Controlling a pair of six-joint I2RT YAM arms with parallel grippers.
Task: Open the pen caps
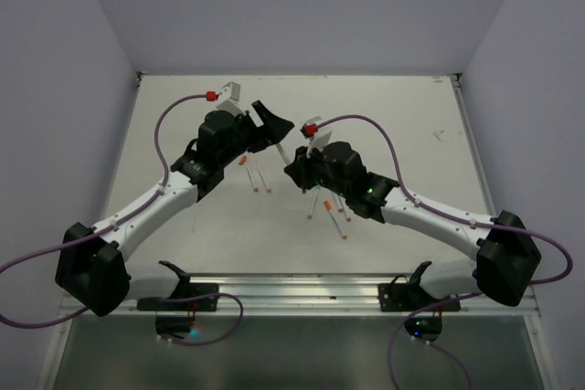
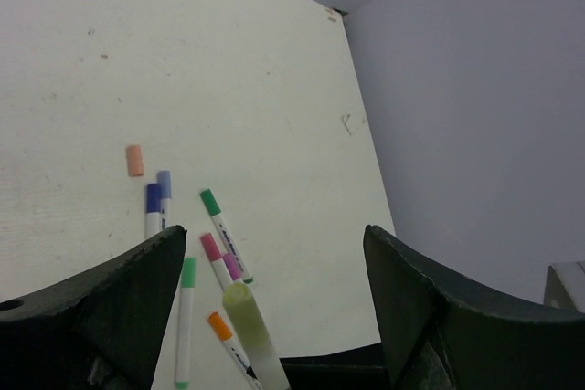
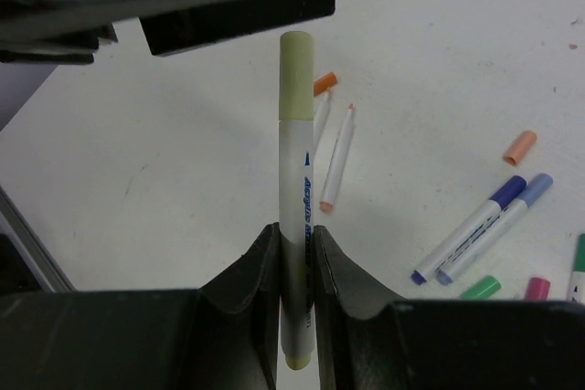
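Observation:
My right gripper (image 3: 294, 230) is shut on a white pen (image 3: 300, 180) and holds it pointing away, its yellow-green pen cap (image 3: 294, 75) still on. The left gripper (image 2: 274, 230) is open, its fingers (image 2: 137, 289) standing wide on either side of that cap (image 2: 243, 310) without touching it. From above, the two grippers (image 1: 270, 125) (image 1: 297, 171) face each other over mid-table. A loose peach cap (image 2: 134, 160) lies on the table, apart from the pens.
Several pens lie on the white table (image 2: 228, 79): two blue-capped ones (image 2: 155, 203), a green one (image 2: 222, 224), pink (image 2: 211, 248), purple, orange (image 2: 219, 326) and another green (image 2: 186, 308). A grey wall (image 2: 475, 107) rises along the table's right edge.

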